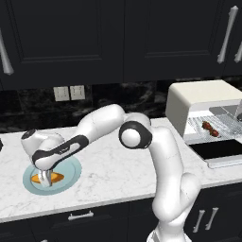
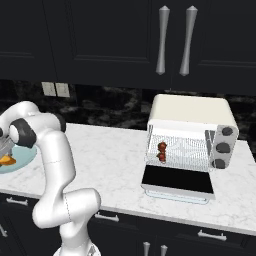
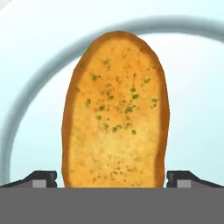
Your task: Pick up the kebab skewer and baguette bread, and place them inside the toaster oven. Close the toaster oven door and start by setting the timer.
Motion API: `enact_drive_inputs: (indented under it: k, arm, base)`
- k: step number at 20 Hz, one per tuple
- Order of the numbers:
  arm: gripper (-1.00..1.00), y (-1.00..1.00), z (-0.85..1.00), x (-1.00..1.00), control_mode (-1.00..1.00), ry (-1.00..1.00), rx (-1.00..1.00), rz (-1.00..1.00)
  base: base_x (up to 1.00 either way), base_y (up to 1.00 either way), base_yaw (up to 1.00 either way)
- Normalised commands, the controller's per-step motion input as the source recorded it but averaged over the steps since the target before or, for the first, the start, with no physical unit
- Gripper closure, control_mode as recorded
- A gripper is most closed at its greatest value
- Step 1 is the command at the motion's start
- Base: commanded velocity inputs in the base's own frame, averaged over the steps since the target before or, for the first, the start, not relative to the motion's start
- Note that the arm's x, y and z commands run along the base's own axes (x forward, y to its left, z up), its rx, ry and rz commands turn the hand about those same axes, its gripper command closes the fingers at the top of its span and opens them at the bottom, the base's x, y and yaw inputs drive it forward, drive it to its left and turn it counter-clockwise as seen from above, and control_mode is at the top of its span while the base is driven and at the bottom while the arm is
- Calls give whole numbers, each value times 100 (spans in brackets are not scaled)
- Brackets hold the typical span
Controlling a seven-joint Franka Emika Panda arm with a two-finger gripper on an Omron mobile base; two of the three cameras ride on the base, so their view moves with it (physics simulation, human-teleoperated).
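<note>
So my gripper [image 1: 46, 179] is pointing straight down over the pale blue plate [image 1: 71, 165], jaws spread wide and not clamping anything yet. The baguette bread [image 3: 116, 109] lies flat on that plate right under me, sitting in the gap between my two fingertips [image 3: 41, 178], one on each side of the loaf and just beside its edges. In the hand view it runs lengthwise away from me. The kebab skewer [image 2: 162, 151] is well off from my hand, lying on the wire rack inside the toaster oven [image 2: 192, 112]. The toaster oven door [image 2: 177, 180] is dropped open.
</note>
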Motion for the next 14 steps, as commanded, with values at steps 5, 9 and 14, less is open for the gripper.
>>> enact_drive_inputs:
  k: [5,9,14]
  arm:
    - [-100,9,-22,7,-100,0,0,0]
    - [100,8,-28,0,-100,0,1,0]
    - [100,-7,-40,-9,-100,0,6,0]
  base:
    - [0,0,0]
    - [0,0,0]
    - [0,0,0]
